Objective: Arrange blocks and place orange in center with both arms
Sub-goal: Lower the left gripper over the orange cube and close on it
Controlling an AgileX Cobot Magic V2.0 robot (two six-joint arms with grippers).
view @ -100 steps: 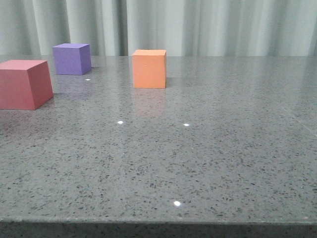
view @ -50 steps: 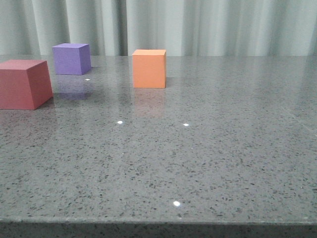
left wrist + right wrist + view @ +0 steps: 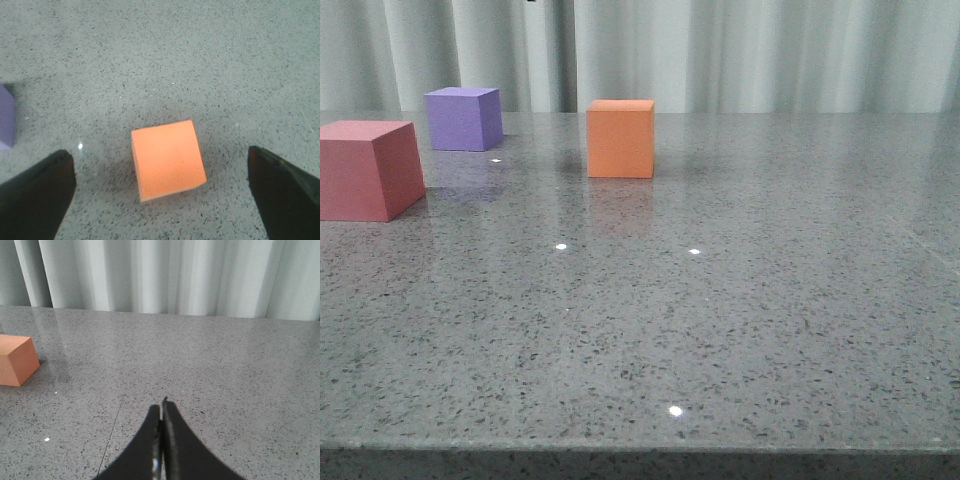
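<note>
Left gripper [image 3: 160,200] hung spread wide above your orange cube [image 3: 167,159], right gripper [image 3: 161,440] pinched closed and empty; cube looked light, matte, probably foam — pinch opposite flat sides.

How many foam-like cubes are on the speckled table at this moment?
3. The red-pink matte cube sits at the near left, the purple matte cube behind it toward the curtain, and the orange matte cube right of both. None looks hidden.
</note>
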